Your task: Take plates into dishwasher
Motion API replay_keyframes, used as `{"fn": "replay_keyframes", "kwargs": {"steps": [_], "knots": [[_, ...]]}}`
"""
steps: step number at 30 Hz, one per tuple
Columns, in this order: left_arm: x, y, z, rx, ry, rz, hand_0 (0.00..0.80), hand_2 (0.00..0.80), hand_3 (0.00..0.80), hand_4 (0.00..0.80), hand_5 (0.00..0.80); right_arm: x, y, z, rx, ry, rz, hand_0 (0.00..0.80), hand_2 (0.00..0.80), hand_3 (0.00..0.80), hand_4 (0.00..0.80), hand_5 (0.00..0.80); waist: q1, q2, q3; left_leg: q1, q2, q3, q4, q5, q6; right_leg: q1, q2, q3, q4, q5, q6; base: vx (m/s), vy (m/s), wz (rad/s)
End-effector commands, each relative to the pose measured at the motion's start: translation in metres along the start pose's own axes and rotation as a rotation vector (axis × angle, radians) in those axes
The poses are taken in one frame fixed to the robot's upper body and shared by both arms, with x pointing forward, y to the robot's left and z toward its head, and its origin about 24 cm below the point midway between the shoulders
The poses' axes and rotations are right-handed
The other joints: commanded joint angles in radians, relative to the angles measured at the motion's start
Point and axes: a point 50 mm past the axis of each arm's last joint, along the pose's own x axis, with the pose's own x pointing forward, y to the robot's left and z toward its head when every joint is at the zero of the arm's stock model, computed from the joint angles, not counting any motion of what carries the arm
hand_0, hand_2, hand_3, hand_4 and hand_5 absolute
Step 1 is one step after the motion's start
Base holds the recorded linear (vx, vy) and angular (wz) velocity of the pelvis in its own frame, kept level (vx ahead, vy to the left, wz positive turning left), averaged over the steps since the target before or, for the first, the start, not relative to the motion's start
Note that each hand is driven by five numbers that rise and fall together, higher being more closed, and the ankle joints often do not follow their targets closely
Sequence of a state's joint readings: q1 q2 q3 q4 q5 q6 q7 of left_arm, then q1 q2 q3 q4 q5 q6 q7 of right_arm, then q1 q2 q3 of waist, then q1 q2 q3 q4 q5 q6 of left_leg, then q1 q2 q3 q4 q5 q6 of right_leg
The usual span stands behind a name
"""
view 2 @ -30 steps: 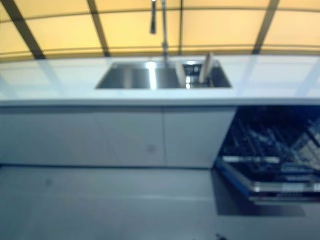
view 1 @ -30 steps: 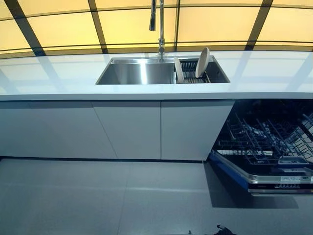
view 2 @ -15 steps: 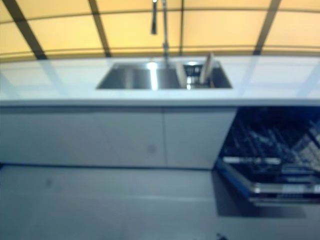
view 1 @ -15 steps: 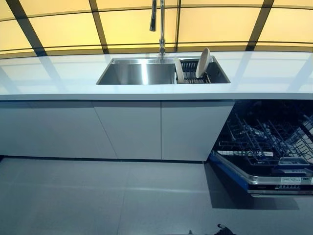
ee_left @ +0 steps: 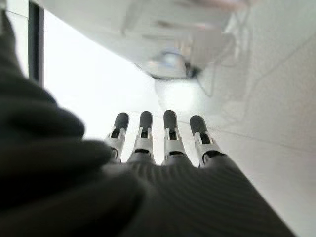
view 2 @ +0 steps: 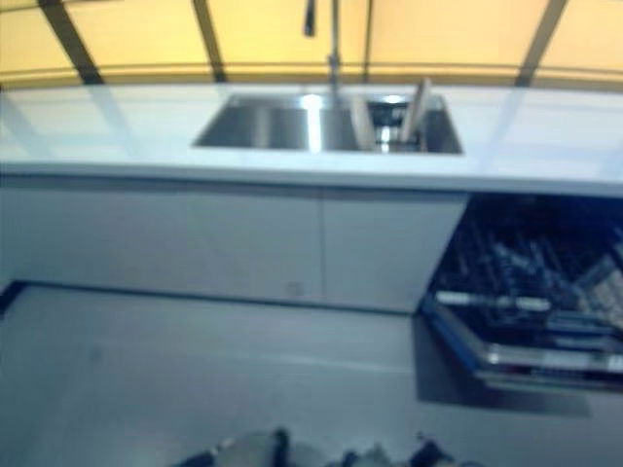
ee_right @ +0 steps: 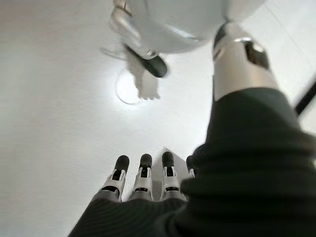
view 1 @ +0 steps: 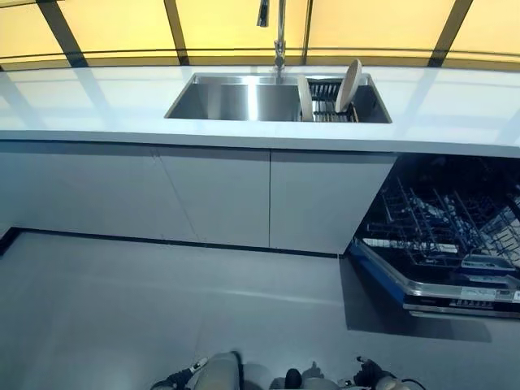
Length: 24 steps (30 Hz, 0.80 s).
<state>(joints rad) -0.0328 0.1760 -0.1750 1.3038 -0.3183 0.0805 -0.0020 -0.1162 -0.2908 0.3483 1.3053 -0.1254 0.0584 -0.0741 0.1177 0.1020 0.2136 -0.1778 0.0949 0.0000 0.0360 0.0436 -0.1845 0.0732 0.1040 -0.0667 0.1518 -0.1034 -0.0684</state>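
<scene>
Left eye view: A white countertop (view 1: 97,101) runs across the upper part of the scene. A steel sink (view 1: 236,99) is set into it near its middle, with a faucet (view 1: 279,32) rising at the sink's far edge. The right compartment of the sink holds a dark dish rack (view 1: 325,101). Two plates stand on edge in the rack: a pale plate (view 1: 349,85) leaning at the rack's right side and a second plate (view 1: 305,97) at its left side. Neither plate is in contact with a hand. White cabinet doors (view 1: 219,191) close the front below the counter. To the right of the cabinets, the dishwasher (view 1: 443,236) is open, its lower rack (view 1: 439,231) pulled out over the grey floor (view 1: 162,309). No plate can be made out in that rack.

Right eye view: The same layout appears, blurred; no further detail can be read.

Left wrist view: The left hand (ee_left: 163,143) points down toward the pale floor. Its fingers (ee_left: 169,131) are straight and slightly spread, holding nothing.

Right wrist view: The right hand (ee_right: 143,180) also hangs over the floor. Its fingers (ee_right: 144,173) are extended side by side and empty; the thumb (ee_right: 242,64) stands apart from them.
</scene>
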Motion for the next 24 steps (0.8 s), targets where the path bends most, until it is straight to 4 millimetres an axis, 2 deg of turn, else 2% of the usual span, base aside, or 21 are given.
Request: {"fn": "replay_keyframes", "kwargs": {"steps": [1,2,4,5,7,10,13,15,17,18,20,21,22,23,24], "knots": [[-0.005,0.023,-0.035,0.002,0.101,0.082,0.000,0.000,0.000,0.000,0.000,-0.002,0.011,0.000,0.036,-0.003,0.046,0.000,0.000,0.000,0.000,0.000,0.050,-0.084,0.015,-0.151,-0.088,0.034,-0.069,0.274,0.092,0.275,-0.044,0.136,-0.051,-0.102,0.069,0.377,0.136,-0.41],[-0.006,0.024,-0.043,0.001,0.129,0.087,0.000,0.000,0.000,0.000,0.000,-0.002,0.011,-0.001,0.052,0.006,0.039,0.000,0.000,0.000,0.000,0.000,0.051,-0.087,0.004,-0.140,-0.085,0.059,-0.082,0.232,0.104,0.286,-0.059,0.147,-0.037,-0.112,0.081,0.382,0.157,-0.58],[-0.007,0.029,-0.050,0.011,0.160,0.104,0.000,0.000,0.000,0.000,0.000,-0.001,0.010,-0.002,0.071,0.019,0.029,0.000,0.000,0.000,0.000,0.000,0.050,-0.088,-0.010,-0.125,-0.080,0.076,-0.067,0.207,0.119,0.296,-0.072,0.151,-0.015,-0.131,0.091,0.305,0.094,-0.67],[-0.008,0.035,-0.054,0.025,0.172,0.121,0.000,0.000,0.000,0.000,0.000,-0.002,0.012,-0.004,0.084,0.034,0.020,0.000,0.000,0.000,0.000,0.000,0.050,-0.089,-0.015,-0.125,-0.080,0.058,-0.017,0.189,0.123,0.294,-0.081,0.146,0.002,-0.143,0.093,0.296,0.040,-0.27],[-0.009,0.042,-0.054,0.011,0.171,0.144,0.000,0.000,0.000,0.000,0.000,-0.003,0.020,-0.009,0.049,0.051,0.055,0.000,0.000,0.000,0.000,0.000,0.047,-0.094,-0.024,-0.115,-0.077,0.051,0.017,0.161,0.125,0.287,-0.096,0.125,0.001,-0.139,0.096,0.325,0.027,-0.27],[-0.008,0.046,-0.037,0.045,0.141,0.151,0.000,0.000,0.000,0.000,0.000,-0.003,0.023,-0.002,0.003,0.012,0.063,0.000,0.000,0.000,0.000,0.000,0.055,-0.091,-0.034,-0.106,-0.077,0.041,-0.006,0.173,0.132,0.286,-0.113,0.101,-0.033,-0.132,0.098,0.185,0.008,-0.34],[-0.006,0.042,-0.026,0.074,0.122,0.139,0.000,0.000,0.000,0.000,0.000,-0.002,0.019,0.005,-0.005,-0.016,0.034,0.000,0.000,0.000,0.000,0.000,0.056,-0.086,-0.042,-0.128,-0.071,0.044,-0.027,0.202,0.123,0.302,-0.110,0.107,-0.065,-0.145,0.088,0.150,0.018,-0.20],[-0.005,0.039,-0.024,0.083,0.122,0.123,0.000,0.000,0.000,0.000,0.000,-0.002,0.018,0.007,-0.006,-0.026,0.035,0.000,0.000,0.000,0.000,0.000,0.054,-0.087,-0.050,-0.125,-0.069,0.050,-0.047,0.210,0.117,0.316,-0.118,0.102,-0.089,-0.142,0.093,0.168,0.034,-0.13],[-0.005,0.034,-0.023,0.069,0.122,0.094,0.000,0.000,0.000,0.000,0.000,-0.002,0.016,0.007,-0.018,-0.024,0.040,0.000,0.000,0.000,0.000,0.000,0.047,-0.091,-0.063,-0.100,-0.058,0.073,-0.079,0.205,0.113,0.321,-0.141,0.074,-0.108,-0.123,0.113,0.198,0.064,-0.07],[-0.004,0.031,-0.022,0.062,0.124,0.080,0.000,0.000,0.000,0.000,0.000,-0.002,0.016,0.004,-0.024,-0.009,0.037,0.000,0.000,0.000,0.000,0.000,0.043,-0.095,-0.076,-0.082,-0.059,0.084,-0.086,0.190,0.119,0.318,-0.162,0.045,-0.107,-0.105,0.132,0.190,0.076,-0.01],[-0.004,0.027,-0.021,0.050,0.130,0.061,0.000,0.000,0.000,0.000,0.000,-0.002,0.014,0.001,-0.014,0.016,0.026,0.000,0.000,0.000,0.000,0.000,0.038,-0.102,-0.090,-0.054,-0.067,0.087,-0.087,0.165,0.134,0.307,-0.195,0.020,-0.092,-0.070,0.157,0.160,0.085,-0.09],[-0.004,0.026,-0.020,0.044,0.131,0.059,0.000,0.000,0.000,0.000,0.000,-0.002,0.013,0.001,-0.008,0.022,0.023,0.000,0.000,0.000,0.000,0.000,0.034,-0.104,-0.095,-0.044,-0.071,0.085,-0.087,0.156,0.141,0.298,-0.205,0.016,-0.082,-0.053,0.166,0.227,0.138,-0.18],[-0.003,0.025,-0.017,0.054,0.115,0.064,0.000,0.000,0.000,0.000,0.000,-0.001,0.010,0.000,0.019,0.040,-0.002,0.000,0.000,0.000,0.000,0.000,0.024,-0.108,-0.108,-0.015,-0.089,0.071,-0.085,0.127,0.167,0.272,-0.221,0.016,-0.033,-0.018,0.178,0.236,0.139,-0.16],[-0.003,0.026,-0.014,0.081,0.103,0.067,0.000,0.000,0.000,0.000,0.000,-0.002,0.010,-0.002,0.036,0.048,-0.008,0.000,0.000,0.000,0.000,0.000,0.022,-0.113,-0.112,-0.010,-0.104,0.062,-0.075,0.115,0.181,0.267,-0.224,0.020,-0.002,0.003,0.181,0.228,0.128,-0.11],[-0.003,0.027,-0.014,0.091,0.099,0.071,0.000,0.000,0.000,0.000,0.000,-0.002,0.010,-0.002,0.045,0.051,-0.011,0.000,0.000,0.000,0.000,0.000,0.021,-0.115,-0.114,-0.010,-0.109,0.059,-0.071,0.112,0.185,0.265,-0.225,0.021,0.006,0.010,0.182,0.198,0.089,0.00]]}}
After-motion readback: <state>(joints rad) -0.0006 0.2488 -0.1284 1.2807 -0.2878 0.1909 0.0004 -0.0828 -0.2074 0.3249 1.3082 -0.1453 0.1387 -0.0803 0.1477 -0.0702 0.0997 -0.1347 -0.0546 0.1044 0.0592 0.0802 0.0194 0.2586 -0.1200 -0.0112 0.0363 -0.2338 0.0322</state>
